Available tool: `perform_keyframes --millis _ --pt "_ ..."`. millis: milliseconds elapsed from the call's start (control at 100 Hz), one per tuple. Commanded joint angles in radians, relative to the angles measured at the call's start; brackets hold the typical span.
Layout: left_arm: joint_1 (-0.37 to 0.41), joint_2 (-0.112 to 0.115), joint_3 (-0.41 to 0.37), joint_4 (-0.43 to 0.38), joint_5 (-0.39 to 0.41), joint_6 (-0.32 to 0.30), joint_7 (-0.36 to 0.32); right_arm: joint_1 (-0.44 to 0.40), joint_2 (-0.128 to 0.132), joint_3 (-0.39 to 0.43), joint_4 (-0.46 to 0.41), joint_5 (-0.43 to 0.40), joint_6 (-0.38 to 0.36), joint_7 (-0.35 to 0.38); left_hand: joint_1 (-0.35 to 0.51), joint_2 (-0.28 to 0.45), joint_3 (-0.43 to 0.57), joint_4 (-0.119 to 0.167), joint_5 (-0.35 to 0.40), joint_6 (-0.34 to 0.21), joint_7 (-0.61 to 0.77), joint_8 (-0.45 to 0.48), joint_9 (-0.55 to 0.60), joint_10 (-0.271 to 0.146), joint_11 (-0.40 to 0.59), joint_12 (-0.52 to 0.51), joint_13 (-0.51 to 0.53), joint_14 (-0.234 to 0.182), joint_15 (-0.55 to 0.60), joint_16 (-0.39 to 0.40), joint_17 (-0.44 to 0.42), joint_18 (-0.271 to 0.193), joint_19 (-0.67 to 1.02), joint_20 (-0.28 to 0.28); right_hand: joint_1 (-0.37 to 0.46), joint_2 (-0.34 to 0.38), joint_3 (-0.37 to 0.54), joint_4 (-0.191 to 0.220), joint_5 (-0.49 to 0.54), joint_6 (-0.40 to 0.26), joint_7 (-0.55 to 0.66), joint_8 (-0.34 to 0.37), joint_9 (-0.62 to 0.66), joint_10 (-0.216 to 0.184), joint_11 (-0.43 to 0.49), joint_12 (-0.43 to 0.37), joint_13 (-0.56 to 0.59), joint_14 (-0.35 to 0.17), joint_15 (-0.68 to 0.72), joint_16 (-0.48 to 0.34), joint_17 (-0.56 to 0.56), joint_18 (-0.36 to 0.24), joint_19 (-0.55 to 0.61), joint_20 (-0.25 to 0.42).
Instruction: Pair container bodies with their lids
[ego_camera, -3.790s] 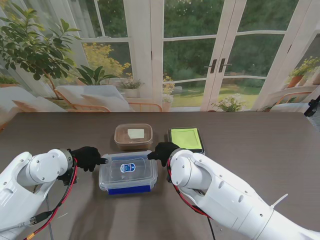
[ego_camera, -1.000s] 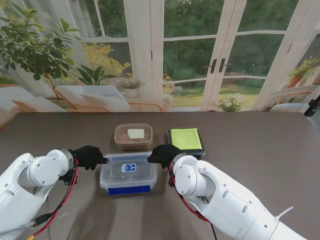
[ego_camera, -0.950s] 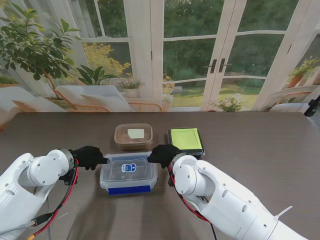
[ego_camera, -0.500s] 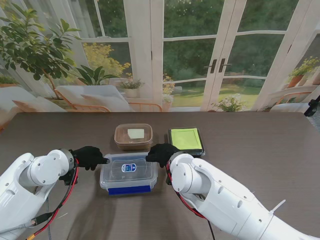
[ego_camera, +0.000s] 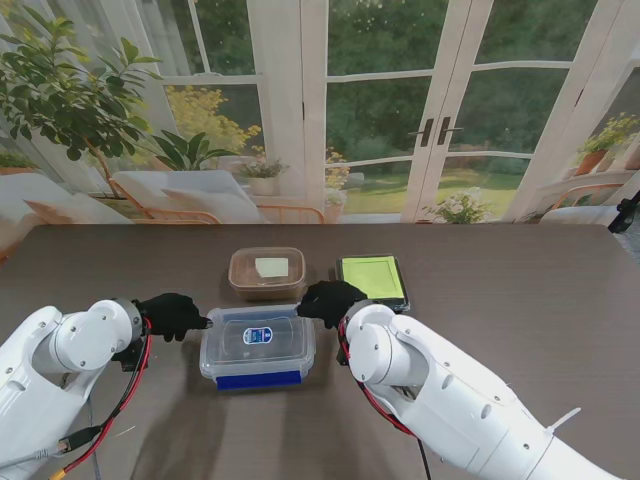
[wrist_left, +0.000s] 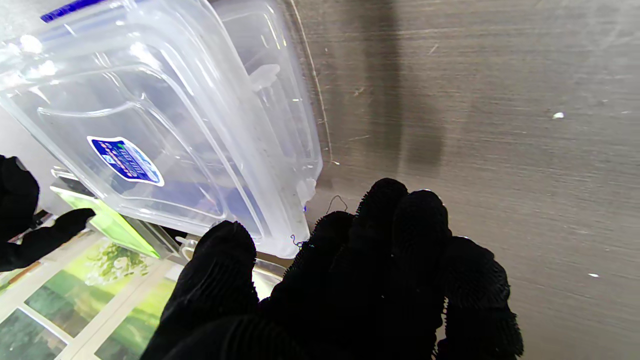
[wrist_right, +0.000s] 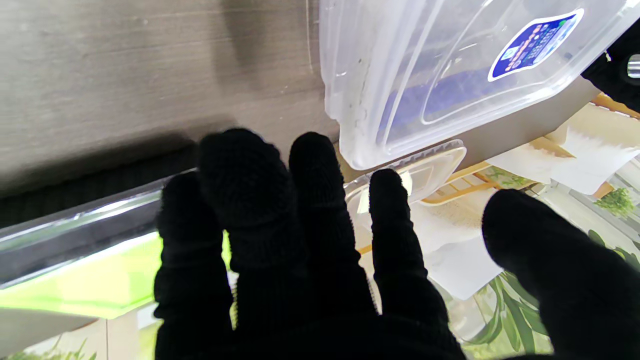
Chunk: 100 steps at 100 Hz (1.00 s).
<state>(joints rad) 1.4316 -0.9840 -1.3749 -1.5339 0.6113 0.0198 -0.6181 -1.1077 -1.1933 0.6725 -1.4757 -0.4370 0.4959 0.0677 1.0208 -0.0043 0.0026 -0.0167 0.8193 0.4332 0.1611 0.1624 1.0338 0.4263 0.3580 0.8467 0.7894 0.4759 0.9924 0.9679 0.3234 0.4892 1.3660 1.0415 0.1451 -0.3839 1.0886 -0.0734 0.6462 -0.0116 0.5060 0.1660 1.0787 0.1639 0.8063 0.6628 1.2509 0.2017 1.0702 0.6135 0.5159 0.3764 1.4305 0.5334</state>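
Stand view: hands (ego_camera: 172, 315) (ego_camera: 328, 301) flanking clear container (ego_camera: 258, 345).

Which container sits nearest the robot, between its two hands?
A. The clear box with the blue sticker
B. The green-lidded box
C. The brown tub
A: the clear box lies nearest, with the left hand and right hand at its two sides, both holding nothing.
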Motion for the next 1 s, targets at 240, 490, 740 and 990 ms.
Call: perform_keyframes --millis 240,490,740,990 --pt "-0.047 -0.012 0.023 0.076 -0.009 -0.025 0.046 -0.029 0.03 0.019 -0.035 -0.046 -0.001 0.045 0.004 0.049 -0.011 0.016 -0.043 -0.022 -0.02 0.002 -0.034 0.03 -0.035 -0.051 -0.037 0.035 -0.075 -0.037 -0.056 -0.054 -0.029 -0.042 -0.035 -0.002 -0.029 0.003 0.029 0.046 0.043 0.015 -0.012 -0.01 -0.012 -0.018 0.038 0.01 -0.002 0.004 0.181 0.028 0.025 -0.004" --pt "-0.114 -0.014 0.073 0.14 -0.033 -0.04 0.049 -0.024 0.036 0.005 -0.025 -0.061 0.015 0.064 0.002 0.052 -0.011 0.015 -0.079 -0.048 -0.038 -0.003 -0.046 0.033 -0.038 -0.056 -0.043 0.037 -0.08 -0.037 -0.063 -0.058 -0.029 -0.05 -0.039 -0.001 -0.038 0.003 0.043 0.061 0.07 0.026 -0.015 -0.009 -0.023 -0.028 0.037 0.006 -0.006 0.002 0.181 0.027 0.025 -0.003" --pt "-0.163 -0.015 0.128 0.189 -0.06 -0.027 0.042 -0.001 0.029 -0.024 0.001 -0.048 0.029 0.066 -0.004 0.057 -0.012 0.015 -0.114 -0.092 -0.055 -0.01 -0.06 0.035 -0.041 -0.057 -0.048 0.035 -0.079 -0.034 -0.066 -0.061 -0.026 -0.053 -0.041 0.001 -0.044 0.004 0.045 0.078 0.071 0.026 -0.015 -0.007 -0.025 -0.031 0.04 0.005 -0.006 0.003 0.185 0.023 0.025 -0.003" --pt "-0.19 -0.012 0.165 0.216 -0.064 -0.015 0.021 0.007 0.026 -0.04 0.014 -0.035 0.032 0.07 -0.009 0.057 -0.012 0.016 -0.117 -0.099 -0.057 -0.01 -0.064 0.038 -0.04 -0.055 -0.049 0.035 -0.076 -0.031 -0.069 -0.063 -0.023 -0.052 -0.04 -0.002 -0.044 0.005 0.075 0.091 0.081 0.028 -0.008 -0.004 -0.032 -0.037 0.047 0.004 -0.009 0.002 0.191 0.027 0.025 -0.004"
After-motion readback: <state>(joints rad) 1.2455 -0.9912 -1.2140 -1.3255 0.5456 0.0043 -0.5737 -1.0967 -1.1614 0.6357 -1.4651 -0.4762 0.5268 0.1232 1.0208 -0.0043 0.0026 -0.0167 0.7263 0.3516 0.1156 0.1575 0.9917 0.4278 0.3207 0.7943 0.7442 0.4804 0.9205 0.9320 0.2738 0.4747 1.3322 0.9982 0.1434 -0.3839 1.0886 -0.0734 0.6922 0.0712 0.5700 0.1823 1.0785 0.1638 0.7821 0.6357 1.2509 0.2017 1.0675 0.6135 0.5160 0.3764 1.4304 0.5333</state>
